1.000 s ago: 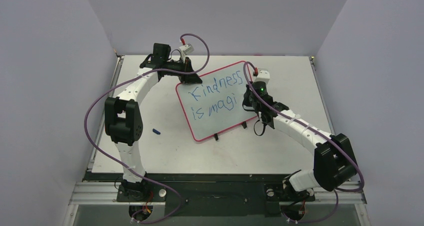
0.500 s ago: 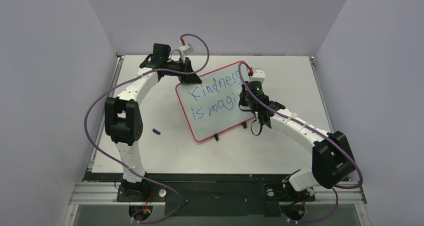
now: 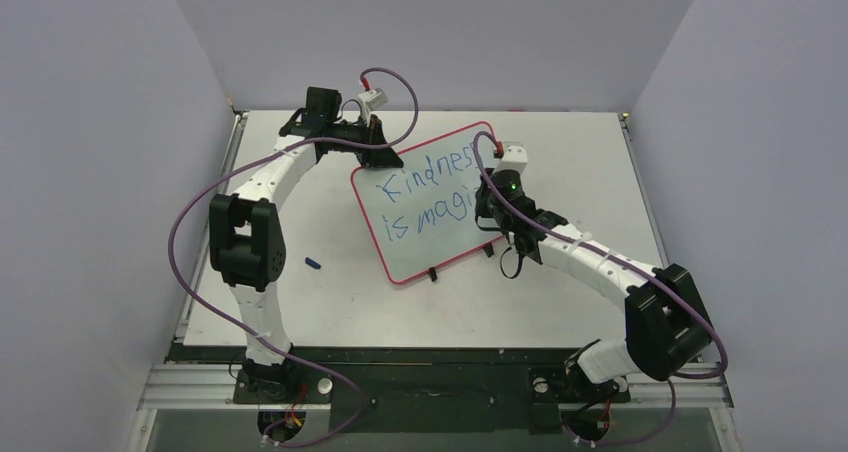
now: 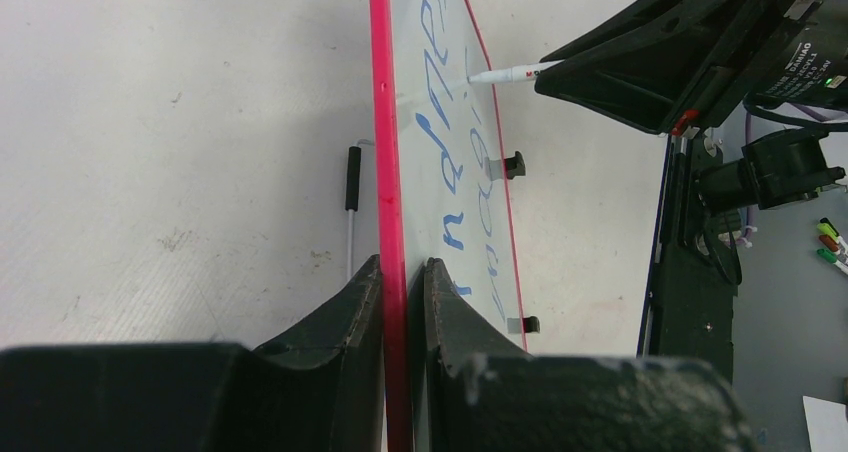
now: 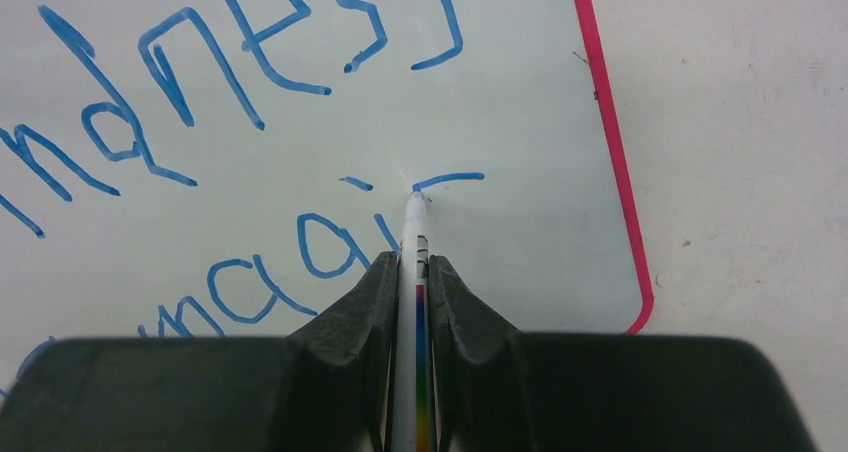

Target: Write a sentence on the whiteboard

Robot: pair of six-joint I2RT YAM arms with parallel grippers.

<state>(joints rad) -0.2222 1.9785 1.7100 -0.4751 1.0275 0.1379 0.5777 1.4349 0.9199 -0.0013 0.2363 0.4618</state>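
From above, the whiteboard (image 3: 420, 257) lay skewed on the table (image 3: 330, 307). The sentence (image 3: 428, 198), in blue, read "Kindness is magi". The right gripper (image 3: 489, 208) hung over the end of that line. I'd judge the last word was mid-writing.

At the left wrist, the left gripper (image 4: 402, 272) pinched the board's red rim, steadying it. White print on the other arm's motor housing (image 4: 800, 57) was too small to read.

At the right wrist, the jaws were pressed onto a white marker (image 5: 413, 234). Its tip touched the board at a short stroke after the "i". Next, I think, that stroke needs curving into a "c".
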